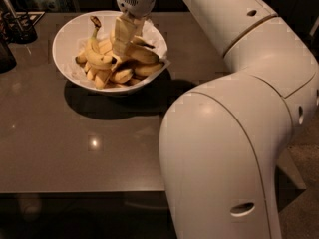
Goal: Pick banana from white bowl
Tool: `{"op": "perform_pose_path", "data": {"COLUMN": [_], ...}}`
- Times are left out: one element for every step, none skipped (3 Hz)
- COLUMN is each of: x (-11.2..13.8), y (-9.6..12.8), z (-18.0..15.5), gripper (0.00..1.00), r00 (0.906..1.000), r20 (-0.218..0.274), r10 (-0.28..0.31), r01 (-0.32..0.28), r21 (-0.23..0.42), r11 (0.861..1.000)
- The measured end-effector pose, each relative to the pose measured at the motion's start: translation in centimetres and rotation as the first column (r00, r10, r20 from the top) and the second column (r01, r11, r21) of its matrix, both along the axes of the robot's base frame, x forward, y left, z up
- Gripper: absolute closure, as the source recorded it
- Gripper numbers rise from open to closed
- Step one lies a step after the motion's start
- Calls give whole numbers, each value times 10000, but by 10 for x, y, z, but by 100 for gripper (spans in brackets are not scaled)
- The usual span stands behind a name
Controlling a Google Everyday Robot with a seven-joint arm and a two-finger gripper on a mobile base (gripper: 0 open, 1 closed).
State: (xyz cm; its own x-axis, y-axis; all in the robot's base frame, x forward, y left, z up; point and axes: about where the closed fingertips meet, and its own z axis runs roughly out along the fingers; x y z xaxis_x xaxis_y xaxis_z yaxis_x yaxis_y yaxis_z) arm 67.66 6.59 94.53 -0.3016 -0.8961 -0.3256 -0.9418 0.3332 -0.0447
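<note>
The white bowl [70,39] stands at the back left of the dark table and holds a pile of yellow bananas. The thick, gently curved banana [143,55] lies on the right side of the pile, its dark tip away from the gripper. A slimmer banana with a long upright dark-tipped stem [94,46] lies on the left, with small short bananas [122,75] below it. My gripper [119,51] reaches straight down into the middle of the bowl, touching the pile just left of the thick banana. Its tips are hidden among the bananas.
A dark holder with utensils [17,26] stands at the back left corner, with a dark object [5,54] at the left edge. My large white arm [224,133] covers the right half of the view. The table's front edge [79,190] runs below.
</note>
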Motion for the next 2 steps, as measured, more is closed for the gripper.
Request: {"op": "perform_pose_path", "data": {"x": [1, 1], "y": [0, 0], "z": [-1, -1], "gripper": [54, 77], "r00": [9999, 9999], "r20": [113, 113], "r10": [-6, -6], "r01": [7, 7], "r21": [-82, -81], "r11": [10000, 10000]}}
